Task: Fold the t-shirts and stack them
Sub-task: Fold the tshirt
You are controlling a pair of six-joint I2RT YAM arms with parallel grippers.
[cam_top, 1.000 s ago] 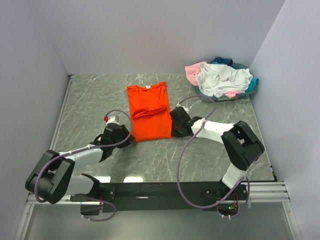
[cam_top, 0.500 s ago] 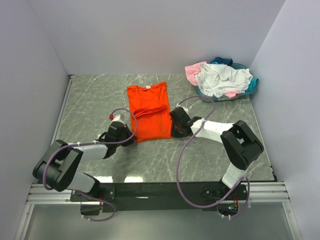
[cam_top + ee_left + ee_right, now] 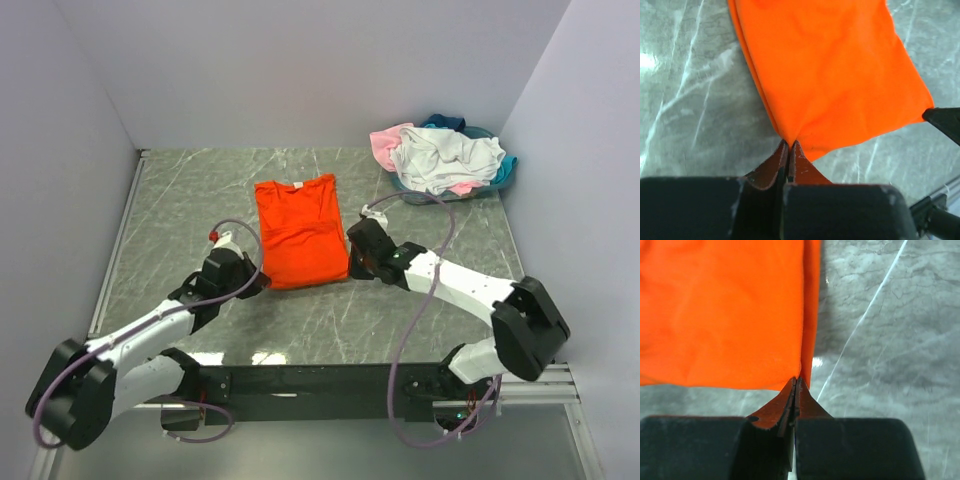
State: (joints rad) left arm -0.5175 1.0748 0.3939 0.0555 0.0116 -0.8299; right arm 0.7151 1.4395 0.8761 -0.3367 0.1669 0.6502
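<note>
Left gripper: we have it pinched fully closed on the near-left hem corner of the orange t-shirt.
Right gripper: likewise clamped tight, on the near-right hem corner.
Shirt: at the middle of the table, hem end lifted off it and far end still on it, sleeves tucked in, collar at the far end.
Deciding relation: the shirt's long axis runs straight away from both grippers, neither nearer; we judge the hem goes forward toward the collar.
Heap of shirts: far right corner, well apart.
</note>
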